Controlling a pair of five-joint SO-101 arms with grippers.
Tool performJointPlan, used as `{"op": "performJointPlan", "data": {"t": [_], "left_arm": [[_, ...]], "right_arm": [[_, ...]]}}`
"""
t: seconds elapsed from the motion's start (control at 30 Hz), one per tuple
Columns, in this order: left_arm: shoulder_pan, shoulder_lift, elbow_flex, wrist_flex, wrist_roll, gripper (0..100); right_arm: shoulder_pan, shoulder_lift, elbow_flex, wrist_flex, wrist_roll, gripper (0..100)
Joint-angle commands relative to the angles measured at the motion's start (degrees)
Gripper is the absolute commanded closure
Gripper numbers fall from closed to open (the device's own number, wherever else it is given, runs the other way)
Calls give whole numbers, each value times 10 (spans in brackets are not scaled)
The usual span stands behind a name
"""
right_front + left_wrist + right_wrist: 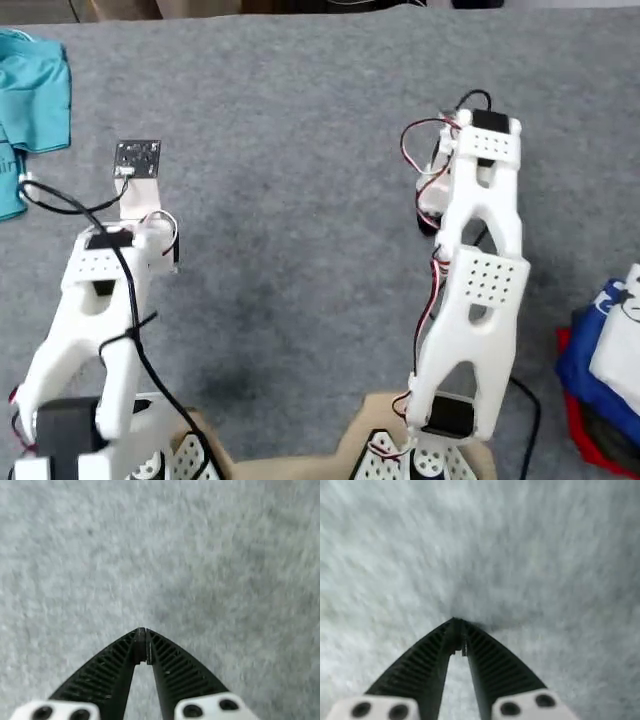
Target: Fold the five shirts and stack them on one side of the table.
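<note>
A teal shirt (30,105) lies crumpled at the table's far left edge. At the near right edge sits a stack of shirts (605,370), white on top, then blue, red at the bottom. My left gripper (141,645) is shut with nothing in it, its black fingers (100,677) meeting tip to tip over bare grey felt. My right gripper (458,636) is also shut and empty, close above the felt. In the high view the left arm (105,290) stands near the left, the right arm (475,260) right of centre; both point away from the shirts.
The grey felt table (290,200) is bare between the arms and across the far middle. A tan board (290,455) holds the arm bases at the near edge. Black and red cables (60,205) trail along the arms.
</note>
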Motion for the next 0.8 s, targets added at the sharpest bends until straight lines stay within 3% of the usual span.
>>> {"op": "performJointPlan", "data": {"t": [0.0,0.33,0.5,0.6,0.77], "left_arm": [[5,18,-69,74,-4,981],[0,63,-98,149,-3,981],[-7,32,-165,149,8,981],[-11,38,-198,84,47,980],[-3,122,-202,-97,77,980]], "right_arm": [[40,-39,111,26,26,993],[93,-207,295,25,84,993],[65,-315,269,18,124,993],[57,-345,208,-62,156,993],[64,-261,193,-345,163,993]]}}
